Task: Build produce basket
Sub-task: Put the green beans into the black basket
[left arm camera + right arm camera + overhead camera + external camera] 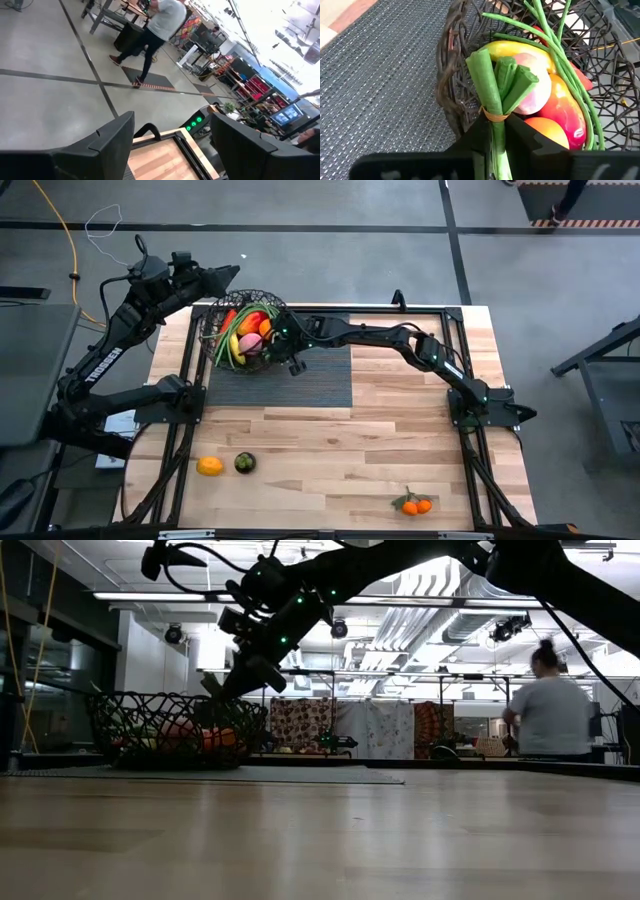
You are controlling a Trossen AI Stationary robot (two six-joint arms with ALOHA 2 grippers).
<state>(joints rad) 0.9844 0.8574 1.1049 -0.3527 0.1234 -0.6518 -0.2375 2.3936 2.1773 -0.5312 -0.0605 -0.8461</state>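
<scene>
- I am seeing the basket [228, 320] sitting at the far left corner of the dark mat [300, 385], already holding red, yellow and pink produce [545, 95].
- I am keeping the right gripper [492, 131] over the basket's near rim, its fingers pinched on a banded bundle of green stalks [495, 82].
- I am holding the left gripper [170, 140] raised beside the basket's far side, fingers standing apart and gripping nothing.
- I am noting an orange [209, 466], a dark green fruit [244, 463] and two small oranges [416, 505] lying on the table [400, 430] near its front edge.
</scene>
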